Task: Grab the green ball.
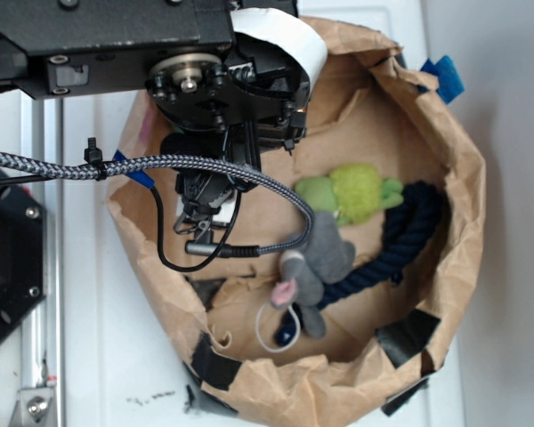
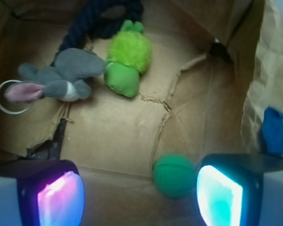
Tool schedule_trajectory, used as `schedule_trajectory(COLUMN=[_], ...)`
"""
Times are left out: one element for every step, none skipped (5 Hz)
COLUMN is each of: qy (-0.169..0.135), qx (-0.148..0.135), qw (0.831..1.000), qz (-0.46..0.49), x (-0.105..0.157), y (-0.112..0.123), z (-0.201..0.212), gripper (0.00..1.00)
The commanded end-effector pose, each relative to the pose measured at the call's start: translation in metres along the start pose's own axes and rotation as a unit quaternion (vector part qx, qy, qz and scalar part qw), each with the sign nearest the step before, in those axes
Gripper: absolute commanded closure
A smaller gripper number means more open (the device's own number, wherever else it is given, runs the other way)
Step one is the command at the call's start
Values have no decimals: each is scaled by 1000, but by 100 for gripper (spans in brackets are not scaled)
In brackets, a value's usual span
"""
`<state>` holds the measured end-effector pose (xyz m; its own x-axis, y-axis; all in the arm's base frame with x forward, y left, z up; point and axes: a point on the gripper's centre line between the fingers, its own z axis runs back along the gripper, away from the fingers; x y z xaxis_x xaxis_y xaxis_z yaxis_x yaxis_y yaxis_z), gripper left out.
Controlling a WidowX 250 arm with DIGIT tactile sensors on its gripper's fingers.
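1. Presently we log the gripper (image 2: 139, 195) with its jaws spread wide and grasping nothing; its two lit pads (image 2: 219, 200) sit at the lower corners of the wrist view, one glowing pink, one cyan.
2. We find the green ball (image 2: 174, 175) on the floor of the brown paper bag (image 1: 276, 391), between the pads and touching or just beside the cyan one.
3. We note a lime-green plush toy (image 2: 125, 61) further off, lying near the bag's far wall.
4. We list a grey mouse toy (image 2: 61, 75) beside the plush, with a pink ear and a white ring.
5. We record a dark blue rope (image 1: 400, 240) curving behind both toys.
6. We enter blue tape (image 1: 443, 76) on the bag's rim.
7. We see the bag standing on a white counter (image 1: 125, 374).
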<state>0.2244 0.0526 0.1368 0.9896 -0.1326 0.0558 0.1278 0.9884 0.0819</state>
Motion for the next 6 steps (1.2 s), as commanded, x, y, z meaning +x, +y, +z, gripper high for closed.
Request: schedule_trajectory(qy=[-20,-20,-19,-16,-1,9], qx=[9,9,6,5,11,25], qw=[1000,1000,999,999,1000,999], qz=[1,1,-25,-28,-29,-41], x=[4,4,9,14,12,5], y=[-1,-1,-3,4,11,12], z=[11,11,-2,-8,-24,-37], gripper=[0,0,0,0,0,0])
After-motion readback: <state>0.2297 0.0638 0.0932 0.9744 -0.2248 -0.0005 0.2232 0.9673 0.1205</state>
